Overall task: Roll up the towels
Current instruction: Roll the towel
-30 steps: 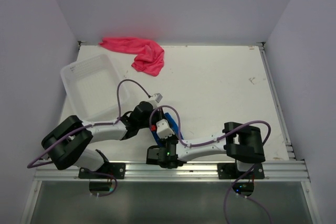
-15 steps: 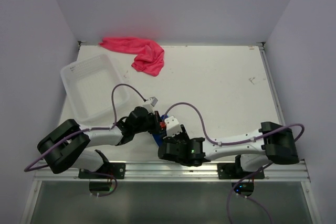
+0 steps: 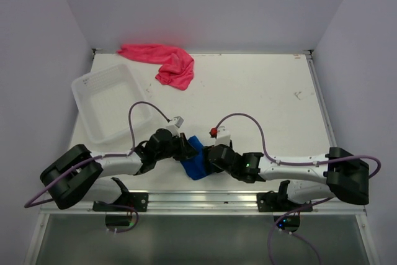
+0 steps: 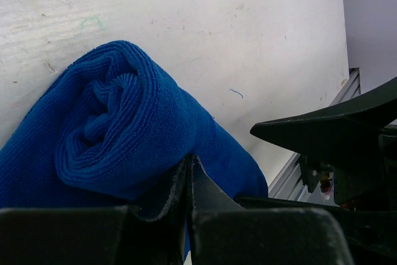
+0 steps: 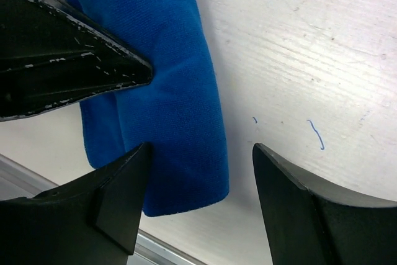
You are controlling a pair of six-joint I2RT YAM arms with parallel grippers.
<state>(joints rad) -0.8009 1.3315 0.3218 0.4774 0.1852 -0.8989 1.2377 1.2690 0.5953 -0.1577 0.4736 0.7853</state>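
The blue towel (image 3: 197,164) lies rolled into a short cylinder near the table's front edge. In the left wrist view its spiral end (image 4: 124,128) faces the camera; in the right wrist view (image 5: 167,79) I see its side. My left gripper (image 3: 188,147) is shut, its tips (image 4: 189,159) pressed against the upper side of the roll's end. My right gripper (image 3: 209,156) is open low over the roll's near end (image 5: 201,148), one finger over the cloth, the other over bare table. The pink-red towel (image 3: 162,59) lies crumpled at the back left, unrolled.
A white plastic basket (image 3: 99,72) stands at the left, behind my left arm. The metal rail (image 3: 217,202) runs along the table's front edge just below the roll. My left gripper's black finger (image 5: 74,60) crosses the upper left of the right wrist view.
My right arm has swung out to the right and turned its gripper, uncovering the blue roll. My left gripper has moved a little left and stays at the roll's end.
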